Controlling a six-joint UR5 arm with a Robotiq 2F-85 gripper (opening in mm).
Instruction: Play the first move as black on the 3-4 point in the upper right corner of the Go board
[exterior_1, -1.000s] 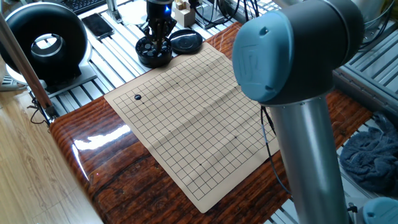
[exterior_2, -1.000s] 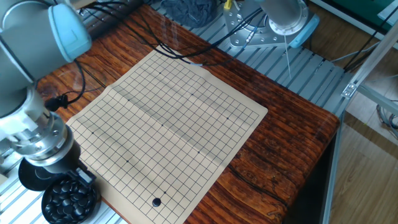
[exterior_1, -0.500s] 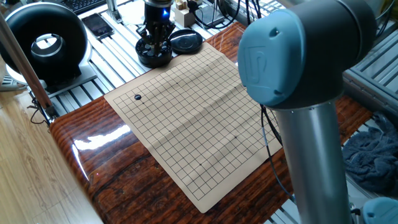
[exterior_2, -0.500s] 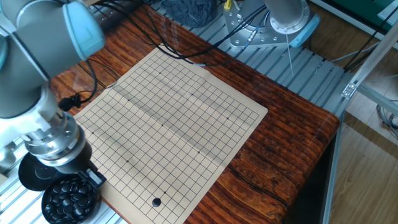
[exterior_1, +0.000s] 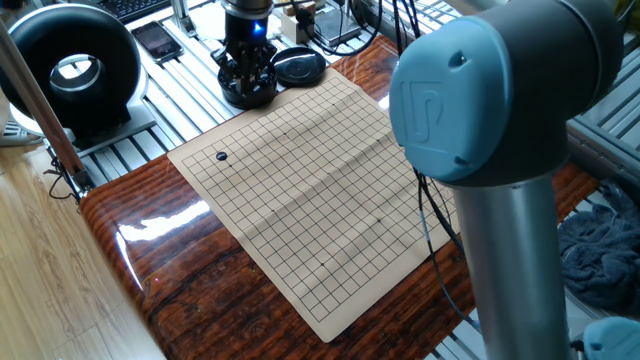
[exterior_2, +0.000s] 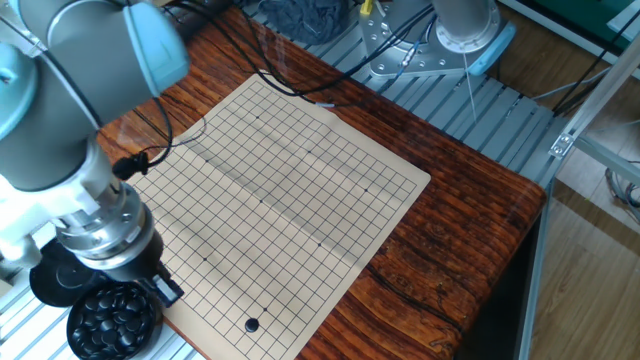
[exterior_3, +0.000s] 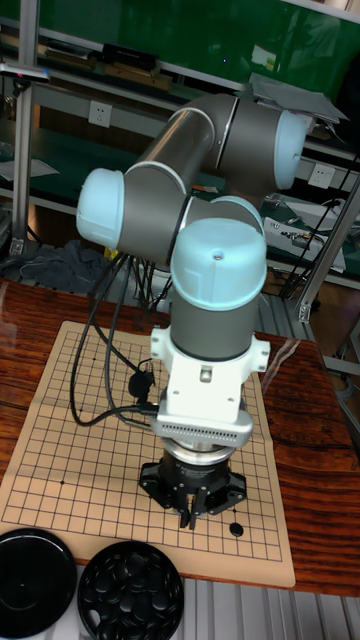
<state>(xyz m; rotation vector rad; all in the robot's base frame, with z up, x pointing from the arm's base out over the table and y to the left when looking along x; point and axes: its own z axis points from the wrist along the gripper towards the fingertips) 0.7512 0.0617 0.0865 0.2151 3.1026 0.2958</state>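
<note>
The paper Go board (exterior_1: 310, 190) lies on the wooden table. One black stone (exterior_1: 222, 156) rests on it near a corner, and it also shows as the black stone (exterior_2: 251, 325) and the black stone (exterior_3: 236, 529). My gripper (exterior_1: 248, 70) hangs above the board's edge, beside the bowl of black stones (exterior_1: 248, 92), apart from the placed stone. From the tall fixed view, the gripper (exterior_3: 195, 514) points down at the board's near edge, left of the stone. Its fingertips stand a little apart with nothing between them. The wrist (exterior_2: 105, 235) hides the fingers in the other fixed view.
The bowl's black lid (exterior_1: 300, 67) lies beside the bowl. A round black fan (exterior_1: 75, 68) and a phone (exterior_1: 158, 40) sit on the slatted bench. Cables (exterior_2: 290, 85) trail over the board's far edge. A grey cloth (exterior_1: 600, 250) lies past the table.
The wrist has shifted a little: down-left in one fixed view, rightward along the board's edge in the other. The stone on the board has stayed put.
</note>
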